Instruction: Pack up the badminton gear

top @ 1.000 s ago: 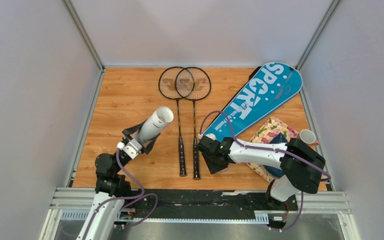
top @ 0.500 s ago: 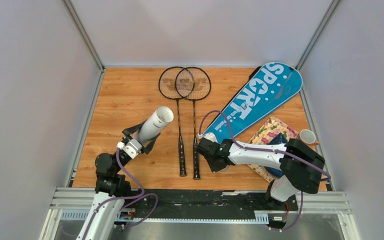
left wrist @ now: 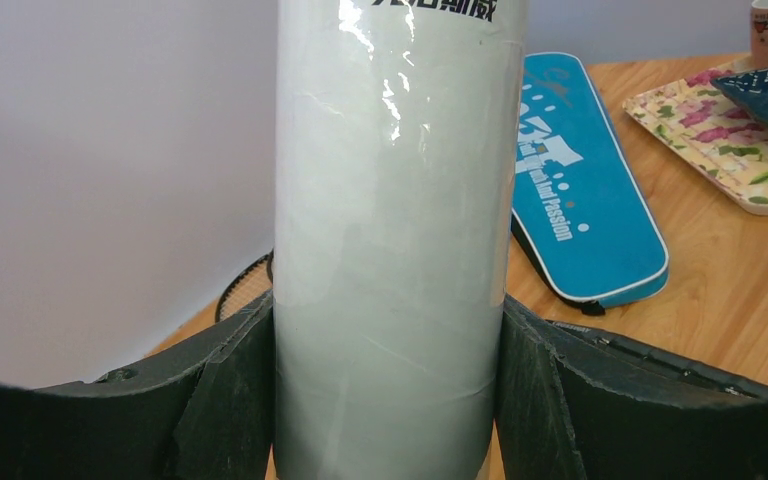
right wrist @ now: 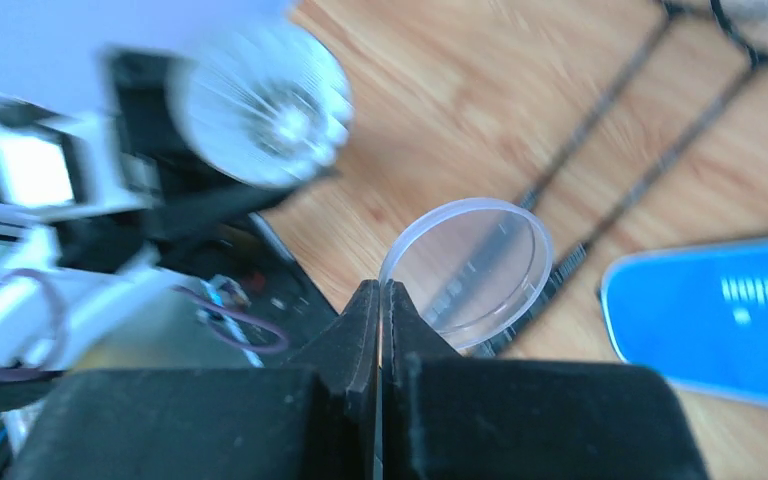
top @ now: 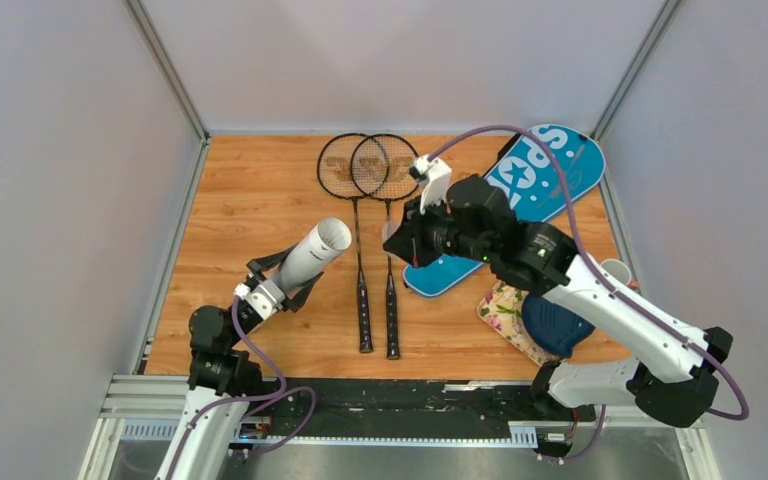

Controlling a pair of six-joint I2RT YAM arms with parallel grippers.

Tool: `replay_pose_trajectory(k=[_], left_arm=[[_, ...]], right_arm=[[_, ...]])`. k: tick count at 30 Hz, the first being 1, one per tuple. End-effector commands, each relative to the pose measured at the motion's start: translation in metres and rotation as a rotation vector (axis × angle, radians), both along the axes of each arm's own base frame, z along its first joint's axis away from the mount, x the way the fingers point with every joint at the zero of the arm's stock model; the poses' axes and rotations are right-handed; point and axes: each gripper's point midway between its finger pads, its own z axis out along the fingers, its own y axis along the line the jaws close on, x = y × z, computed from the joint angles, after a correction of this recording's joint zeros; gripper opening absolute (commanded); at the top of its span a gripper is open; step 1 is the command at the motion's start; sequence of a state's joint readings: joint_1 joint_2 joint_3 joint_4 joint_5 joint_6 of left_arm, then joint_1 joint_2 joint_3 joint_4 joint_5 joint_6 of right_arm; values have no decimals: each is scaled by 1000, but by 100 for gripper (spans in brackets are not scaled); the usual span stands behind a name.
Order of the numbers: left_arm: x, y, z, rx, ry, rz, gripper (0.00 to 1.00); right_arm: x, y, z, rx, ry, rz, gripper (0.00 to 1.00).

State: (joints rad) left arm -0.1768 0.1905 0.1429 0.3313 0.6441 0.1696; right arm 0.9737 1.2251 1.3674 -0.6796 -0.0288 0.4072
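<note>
My left gripper (top: 278,285) grips the long white tube (top: 312,252) and holds it tilted, its open mouth up and to the right; the pads (left wrist: 235,400) press both its sides (left wrist: 390,250). In the right wrist view the tube mouth (right wrist: 260,115) shows white feathers inside, blurred. My right gripper (right wrist: 381,290) is shut on the rim of a clear round lid (right wrist: 470,270), raised above the racket shafts (top: 397,245). Two black rackets (top: 360,260) lie side by side mid-table. The blue SPORT cover (top: 550,180) lies at the back right, partly under my right arm.
A floral tray (top: 505,305) with a dark blue shell-shaped object (top: 557,325) lies at the right front, and a cup (top: 615,270) stands beside it. Grey walls close the table at the back and both sides.
My right arm has risen from the table by the racket grips and swung back and up over the cover, with the clear lid in its jaws. The tube has hardly moved.
</note>
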Motion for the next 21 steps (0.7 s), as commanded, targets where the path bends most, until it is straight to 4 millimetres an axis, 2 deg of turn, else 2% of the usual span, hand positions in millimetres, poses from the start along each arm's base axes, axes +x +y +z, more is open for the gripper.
replay_pose_trajectory(k=[1,4,5,10,15,21], left_arm=[[-4,-4,-16,-18,59,-30,4],[-6,-7,-18,-23,62,-54,4],[-8,-8,-20,-21,69,-66,4],[-8,-9,-21,-23,72,-70,4],[-8,-9,-23,-18,75,-69,4],[-8,-9,-24,-14,78,-69,4]], right_arm=[[-17,21,71,150,-39,180,0],[-21,31,84,186,-10,228,0],[-25,34,94,213,-12,252,0],[-27,49,105,253,25,294,0],[-25,62,96,236,73,320,0],[-26,68,87,222,101,341,0]])
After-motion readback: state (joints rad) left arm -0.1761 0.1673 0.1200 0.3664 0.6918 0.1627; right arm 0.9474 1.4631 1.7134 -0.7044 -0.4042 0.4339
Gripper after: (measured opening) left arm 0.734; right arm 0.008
